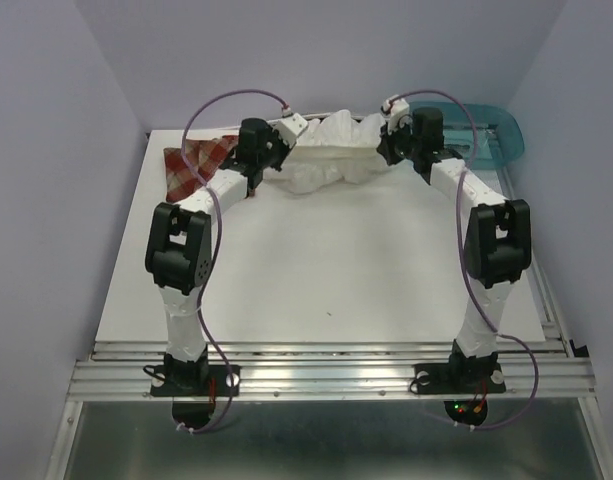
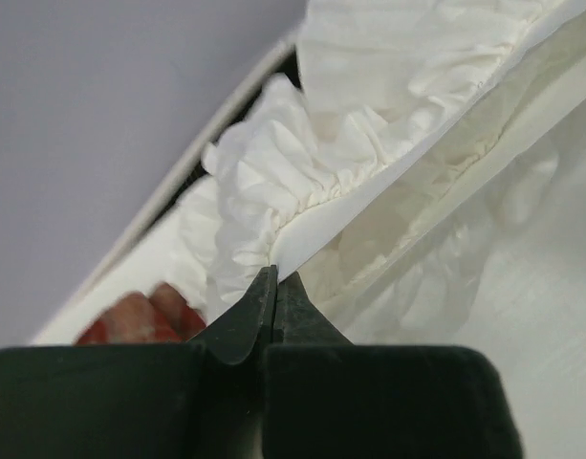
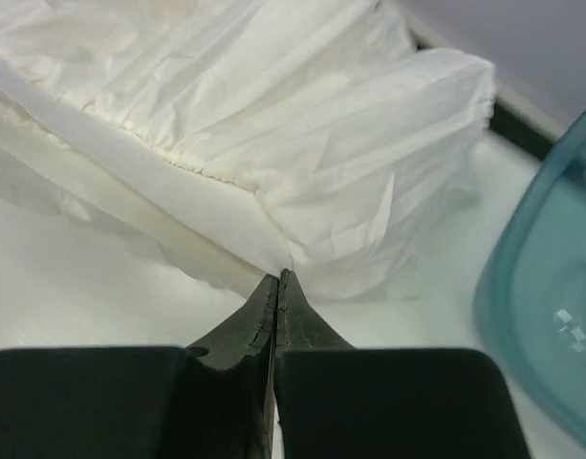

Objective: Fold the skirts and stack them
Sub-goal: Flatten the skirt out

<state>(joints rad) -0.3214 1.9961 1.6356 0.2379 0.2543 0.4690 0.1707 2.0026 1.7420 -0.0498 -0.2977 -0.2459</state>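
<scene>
White skirt is the one in play, up at the far end, so let's walk up to it. Closest to us, both arm bases sit bolted at the near edge of the table, with bare white tabletop just past them. The left arm and right arm both reach away toward the far side. Now the left gripper: jaws pressed tight together, nipping the flat waistband right where the gathered cloth bunches up. Over on the right, the right gripper is pinched just as tight on the band's other corner. The band runs between the two grips, with crinkled fabric spilling below it onto the table. Far left, beside the left wrist, lies the plaid skirt, a red-and-cream heap apart from the white one. Far right, past the right wrist, sits the teal basket.
</scene>
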